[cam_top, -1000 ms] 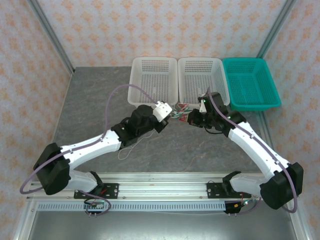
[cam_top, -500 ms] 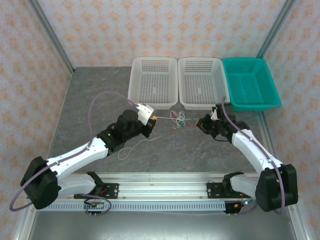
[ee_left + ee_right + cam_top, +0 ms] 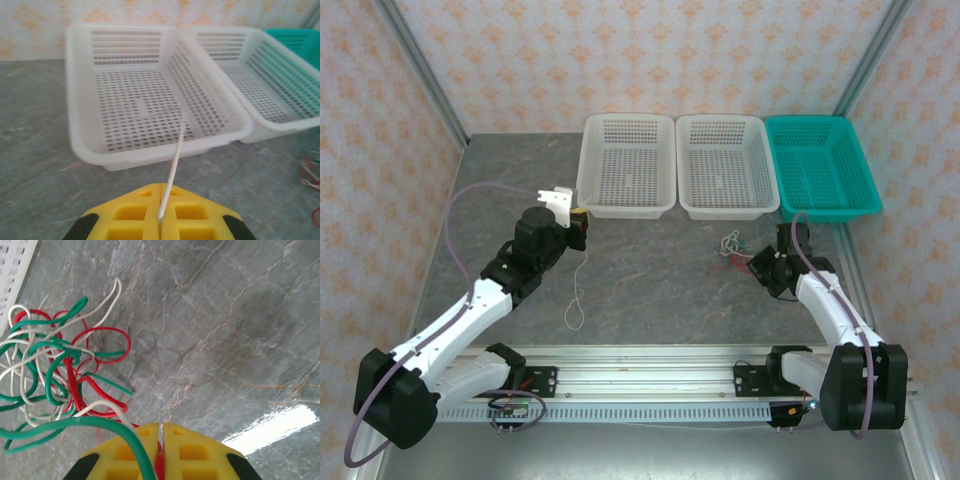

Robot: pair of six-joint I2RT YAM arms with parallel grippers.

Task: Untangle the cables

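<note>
Nearest, right gripper (image 3: 160, 437): yellow padded fingers pressed together on a green and a red strand, seemingly anchoring the knot
tangle of thin red, teal-green and pale wires (image 3: 55, 365): bunched on the grey marbled tabletop (image 3: 225, 315), just ahead of that gripper
left gripper (image 3: 161, 220): pads closed on one thin white wire (image 3: 173, 167); held well apart from the tangle, probably to keep it free
beyond: white perforated plastic basket (image 3: 150, 155), its near wall just ahead of the left gripper, likely blocking a forward push; second white basket (image 3: 720, 210); teal plastic basket (image 3: 830, 212)

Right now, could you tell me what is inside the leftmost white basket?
The white perforated plastic basket shows only its bare holed floor. The thin pale cable pinched in the left jaws crosses in front, hiding a sliver.
</note>
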